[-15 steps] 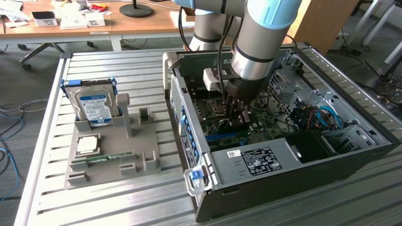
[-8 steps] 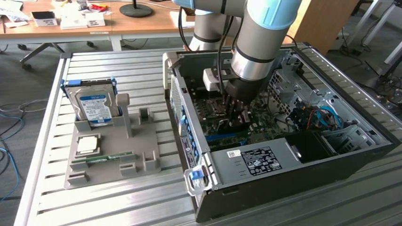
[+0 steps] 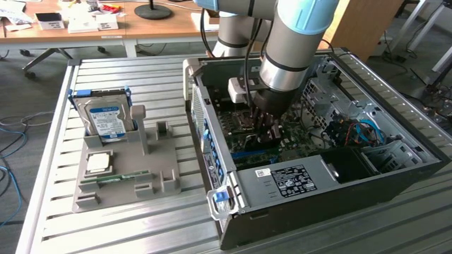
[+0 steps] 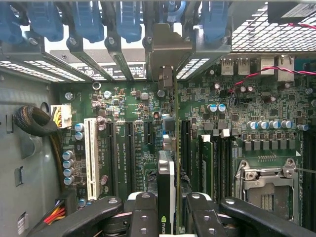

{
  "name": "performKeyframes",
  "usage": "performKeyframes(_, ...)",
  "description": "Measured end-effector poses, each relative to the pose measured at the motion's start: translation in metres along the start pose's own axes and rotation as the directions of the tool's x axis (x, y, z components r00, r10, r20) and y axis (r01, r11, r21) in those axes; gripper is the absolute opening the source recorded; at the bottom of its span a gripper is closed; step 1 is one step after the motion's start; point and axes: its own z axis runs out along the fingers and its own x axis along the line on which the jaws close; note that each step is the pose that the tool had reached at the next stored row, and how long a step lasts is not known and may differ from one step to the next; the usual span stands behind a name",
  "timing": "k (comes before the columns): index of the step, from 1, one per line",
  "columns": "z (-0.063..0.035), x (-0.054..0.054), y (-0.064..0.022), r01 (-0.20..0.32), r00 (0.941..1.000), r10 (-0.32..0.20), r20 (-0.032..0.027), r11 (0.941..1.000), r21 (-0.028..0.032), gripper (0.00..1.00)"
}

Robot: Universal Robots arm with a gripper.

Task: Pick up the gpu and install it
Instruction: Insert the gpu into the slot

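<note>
In the wrist view the gpu (image 4: 167, 178) stands on edge between my gripper's (image 4: 165, 217) black fingers (image 4: 143, 215), which are shut on it. Its silver bracket (image 4: 169, 49) sits at the rear slot openings, among the blue slot clips. The card's lower edge runs along a slot on the green motherboard (image 4: 123, 113); I cannot tell whether it is fully seated. In the exterior view my gripper (image 3: 265, 136) reaches down inside the open computer case (image 3: 318, 182), over the board.
A grey parts holder (image 3: 127, 198) lies at the exterior view's left, carrying a blue-labelled hard drive (image 3: 106, 119), a processor chip (image 3: 97, 161) and a narrow green memory stick (image 3: 116, 179). Inside the case there are cables (image 3: 356, 132) and a power supply (image 3: 289, 180).
</note>
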Motion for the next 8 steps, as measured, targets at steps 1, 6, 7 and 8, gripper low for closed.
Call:
performKeyframes(1, 0.0, 0.0, 0.0, 0.0, 1.0, 0.0, 0.0001, 1.0, 0.0001, 0.27)
performKeyframes(6, 0.001, 0.0, 0.0, 0.0, 1.0, 0.0, 0.0002, 1.0, 0.0001, 0.27)
performKeyframes(7, 0.001, 0.0, 0.0, 0.0, 1.0, 0.0, 0.0001, 1.0, 0.0001, 0.27)
performKeyframes(8, 0.001, 0.0, 0.0, 0.0, 1.0, 0.0, 0.0002, 1.0, 0.0001, 0.27)
